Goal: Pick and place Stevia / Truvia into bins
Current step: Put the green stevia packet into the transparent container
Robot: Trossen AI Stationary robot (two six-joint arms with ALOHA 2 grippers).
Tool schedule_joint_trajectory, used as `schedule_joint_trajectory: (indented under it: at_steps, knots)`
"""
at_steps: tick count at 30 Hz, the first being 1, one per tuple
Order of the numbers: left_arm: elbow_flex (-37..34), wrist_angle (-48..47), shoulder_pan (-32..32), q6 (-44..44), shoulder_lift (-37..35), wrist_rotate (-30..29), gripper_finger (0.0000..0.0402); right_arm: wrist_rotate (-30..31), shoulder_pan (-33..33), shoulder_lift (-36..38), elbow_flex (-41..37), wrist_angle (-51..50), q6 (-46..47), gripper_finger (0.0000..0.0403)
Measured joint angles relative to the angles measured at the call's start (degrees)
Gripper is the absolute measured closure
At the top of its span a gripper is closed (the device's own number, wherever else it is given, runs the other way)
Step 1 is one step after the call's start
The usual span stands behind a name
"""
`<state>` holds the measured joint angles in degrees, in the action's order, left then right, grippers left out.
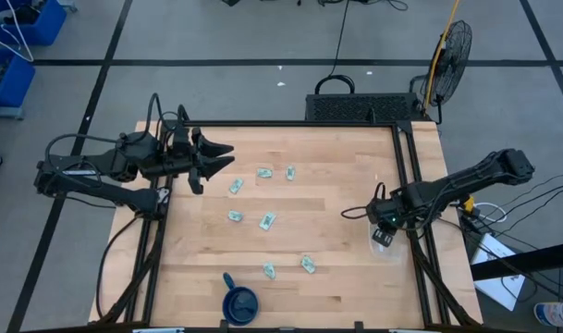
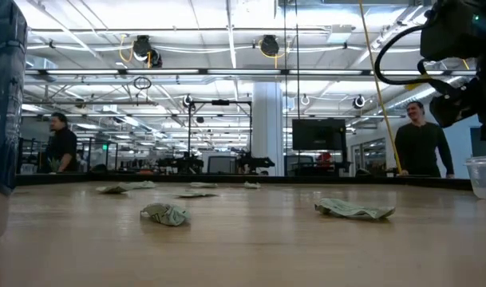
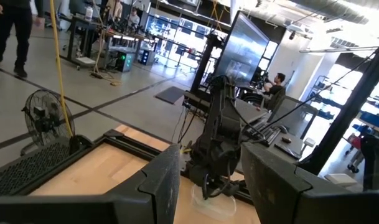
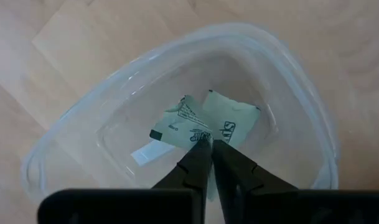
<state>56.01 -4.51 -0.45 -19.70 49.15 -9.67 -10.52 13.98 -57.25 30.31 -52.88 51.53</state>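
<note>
Dark right fingers [image 4: 209,144], barely parted, on a sachet [image 4: 184,122] in the tub [image 4: 301,112]

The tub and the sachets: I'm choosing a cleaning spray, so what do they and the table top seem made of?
The tub looks like clear, glossy plastic: the wood shows through its walls. The sachets look like matte printed paper, creased and folded. The table top looks like light wooden planks with visible grain and a smooth finish, perhaps sealed.

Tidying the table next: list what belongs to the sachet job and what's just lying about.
Job:
- loose sachets on the table
- sachets in the tub
- clear tub
- right claw over the tub
- left claw, waiting at the table's left edge

Lying about:
- blue mug
- fan
</note>
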Motion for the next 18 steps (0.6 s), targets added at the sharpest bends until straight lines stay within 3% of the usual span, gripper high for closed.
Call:
schedule_joint_trajectory:
  at_steps: [9, 13, 18]
  knots:
    - [-0.01, -2.5, 0.0, 0.29, -0.02, -2.86, 0.0227, -0.09, 0.0, 0.2, -0.05, 2.85, 0.27, 0.0331]
    - [-0.01, -11.13, -0.01, -1.42, -0.01, -2.91, 0.0227, -1.89, -0.11, 1.63, -0.03, 4.29, 1.17, 0.0326]
    - [-0.04, -26.72, -0.02, -11.41, 1.97, -5.24, 0.0227, -3.01, -0.16, 4.59, 3.3, 4.68, 3.88, 0.0329]
